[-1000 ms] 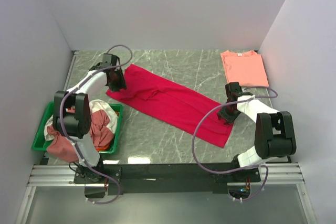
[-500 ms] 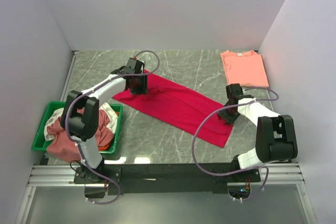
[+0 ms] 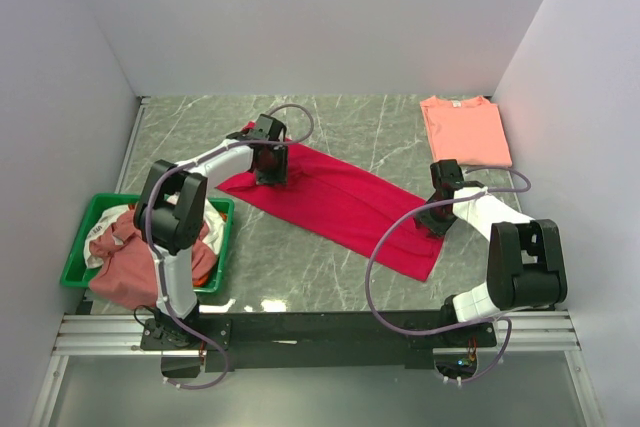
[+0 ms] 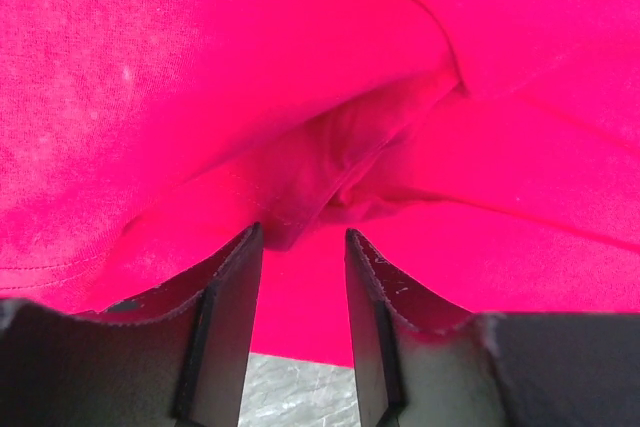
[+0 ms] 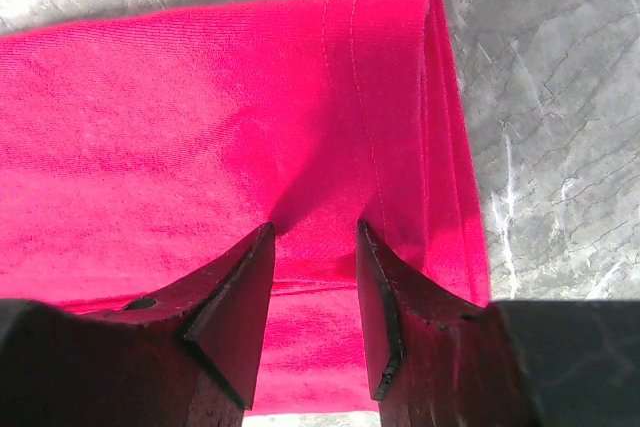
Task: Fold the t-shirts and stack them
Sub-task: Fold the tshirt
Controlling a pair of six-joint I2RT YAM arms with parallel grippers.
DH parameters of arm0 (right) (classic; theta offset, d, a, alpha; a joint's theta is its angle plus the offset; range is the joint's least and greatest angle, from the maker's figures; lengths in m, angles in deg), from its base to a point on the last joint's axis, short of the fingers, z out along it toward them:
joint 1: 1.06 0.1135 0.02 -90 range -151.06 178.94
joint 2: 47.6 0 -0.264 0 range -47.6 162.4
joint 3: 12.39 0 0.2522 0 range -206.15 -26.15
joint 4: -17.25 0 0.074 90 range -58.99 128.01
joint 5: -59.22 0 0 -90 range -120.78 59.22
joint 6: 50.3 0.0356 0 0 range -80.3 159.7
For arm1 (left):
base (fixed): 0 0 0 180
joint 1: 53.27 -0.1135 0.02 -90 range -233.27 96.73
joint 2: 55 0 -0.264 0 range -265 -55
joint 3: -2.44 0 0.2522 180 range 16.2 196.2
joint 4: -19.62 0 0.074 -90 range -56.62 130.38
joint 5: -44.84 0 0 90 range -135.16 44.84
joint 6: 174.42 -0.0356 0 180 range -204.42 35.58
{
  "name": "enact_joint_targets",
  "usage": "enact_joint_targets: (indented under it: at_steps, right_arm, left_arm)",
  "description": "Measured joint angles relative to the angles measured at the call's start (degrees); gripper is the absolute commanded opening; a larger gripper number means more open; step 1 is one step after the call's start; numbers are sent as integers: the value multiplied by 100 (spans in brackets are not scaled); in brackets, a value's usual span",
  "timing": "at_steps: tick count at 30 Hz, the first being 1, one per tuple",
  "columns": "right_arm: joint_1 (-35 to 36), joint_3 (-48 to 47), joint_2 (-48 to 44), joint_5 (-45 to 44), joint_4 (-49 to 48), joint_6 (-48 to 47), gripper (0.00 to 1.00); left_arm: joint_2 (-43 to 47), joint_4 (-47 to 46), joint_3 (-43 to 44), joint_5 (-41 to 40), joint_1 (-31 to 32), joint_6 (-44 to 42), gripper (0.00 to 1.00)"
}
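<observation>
Your left gripper is part open over a raised fold of the crimson-red t-shirt near its far left end, with no cloth gripped between the fingers yet. Your right gripper is part open at the same shirt's near right hem, the fabric puckering between its tips. The shirt lies stretched diagonally across the marble table. A folded salmon-pink t-shirt sits in the far right corner. The green tray at the left holds a heap of tees.

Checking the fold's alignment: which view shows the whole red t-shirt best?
Top external: the red t-shirt shows end to end as a long diagonal strip. Left wrist shows only bunched cloth close up; right wrist only one hemmed corner.
</observation>
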State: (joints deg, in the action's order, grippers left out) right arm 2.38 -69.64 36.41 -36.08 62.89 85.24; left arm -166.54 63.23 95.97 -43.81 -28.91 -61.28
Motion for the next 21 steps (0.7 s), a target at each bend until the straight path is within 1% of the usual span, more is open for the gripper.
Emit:
enact_joint_targets:
  at_steps: [8, 16, 19, 21]
  right_arm:
    - [-15, 0, 0, 20, 0, 0, 46]
    - [-24, 2, 0, 35, -4, 2, 46]
    - [-24, 2, 0, 35, -4, 2, 46]
    - [-24, 2, 0, 35, -4, 2, 46]
  left_arm:
    - [-122, 103, 39, -39, 11, 0, 34]
    - [-157, 151, 39, -212, 13, -15, 33]
    - [-186, 151, 39, -264, 22, -42, 30]
    - [-188, 149, 39, -275, 35, -70, 26]
